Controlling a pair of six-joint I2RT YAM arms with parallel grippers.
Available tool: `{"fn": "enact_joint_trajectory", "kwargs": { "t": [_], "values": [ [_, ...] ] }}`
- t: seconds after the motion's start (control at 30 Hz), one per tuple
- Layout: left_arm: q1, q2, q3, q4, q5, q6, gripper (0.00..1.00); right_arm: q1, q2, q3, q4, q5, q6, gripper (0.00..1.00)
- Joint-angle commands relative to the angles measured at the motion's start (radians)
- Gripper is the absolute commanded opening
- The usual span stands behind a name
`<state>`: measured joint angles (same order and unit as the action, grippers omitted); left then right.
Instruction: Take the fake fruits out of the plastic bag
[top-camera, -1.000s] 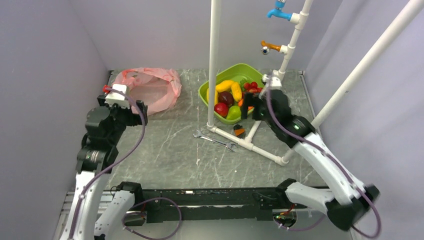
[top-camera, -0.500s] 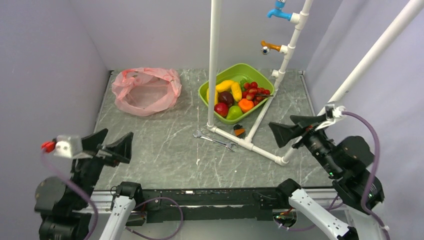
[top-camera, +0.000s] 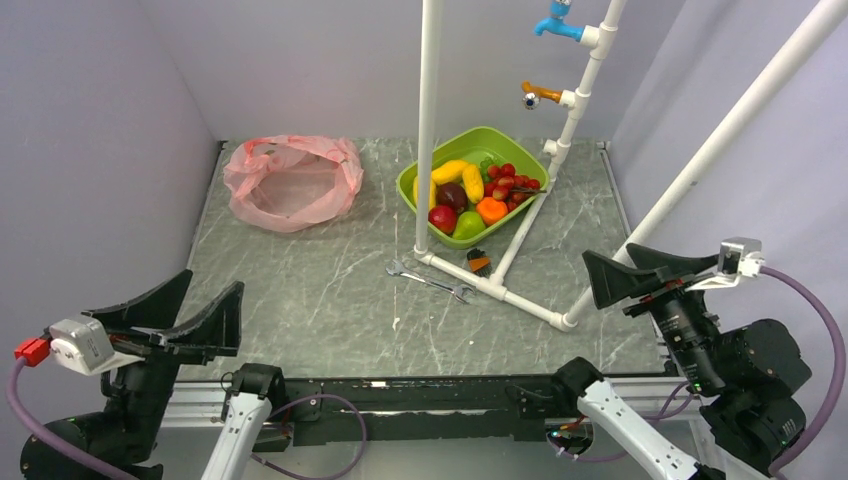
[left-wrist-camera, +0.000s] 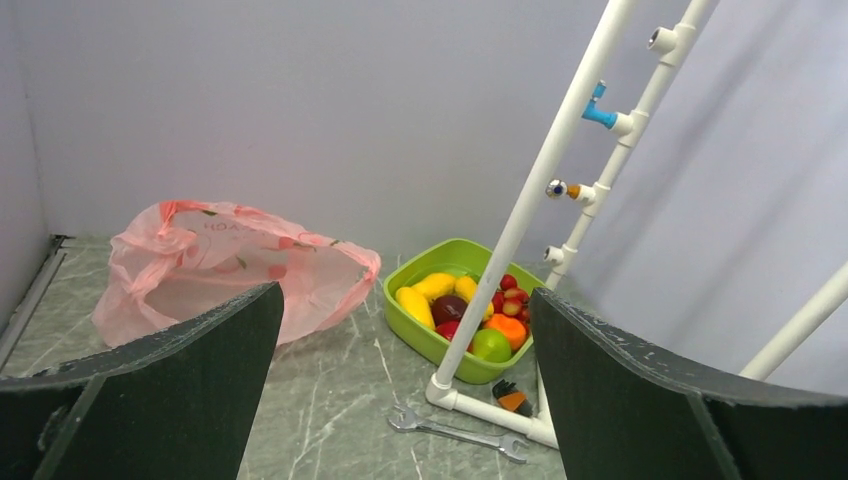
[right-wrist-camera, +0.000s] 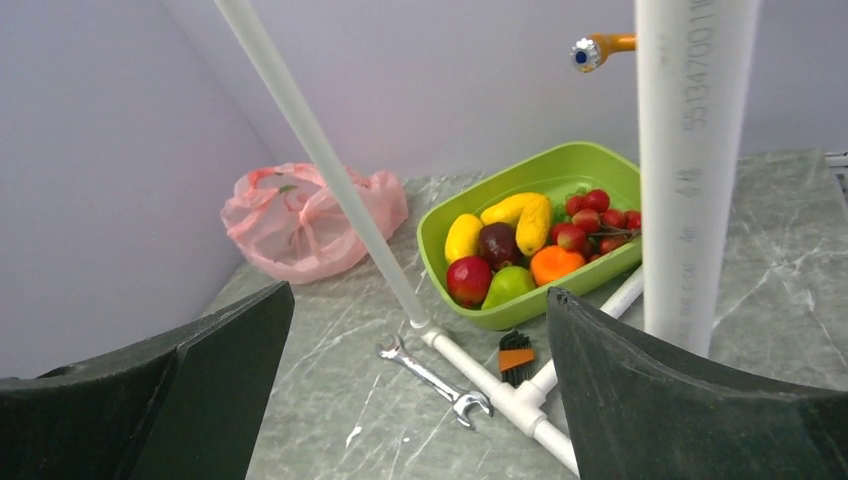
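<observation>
Marble tabletop (top-camera: 330, 290) carries plastic bag (top-camera: 290, 185) and green tub (top-camera: 480, 133); left hand (top-camera: 213, 283) and right hand (top-camera: 607, 252) gape wide.

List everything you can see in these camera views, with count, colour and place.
plastic bag: one, pink, table's far left
tub: one, green, far centre
bananas: two, yellow, in tub
mango: one, yellow, in tub
maroon fruit: one, dark, in tub
red apple: one, tub's near side
green pear: one, beside the apple
orange fruit: one, in tub
red grape cluster: one, tub's right end
wrench: one, silver, on table before tub
small tool: one, black and orange, by pipe foot
pipe frame: one, white, right of centre
taps: two, blue and orange, on frame
left claw: black, open, empty, near left
right claw: black, open, empty, near right
</observation>
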<state>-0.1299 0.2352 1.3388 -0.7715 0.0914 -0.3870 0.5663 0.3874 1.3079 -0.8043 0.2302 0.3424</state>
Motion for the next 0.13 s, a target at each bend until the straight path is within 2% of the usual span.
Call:
{"fn": "enact_joint_trajectory", "kwargs": {
  "t": [0.0,0.1],
  "values": [
    [-0.001,0.036,0.003,0.002,0.007,-0.020,0.99,0.002,-0.016,0.007,0.012,0.081,0.010,1.00],
    [-0.001,0.044,-0.002,0.004,0.014,-0.036,0.99,0.000,0.035,0.067,-0.070,0.132,0.023,1.00]
  ]
}}
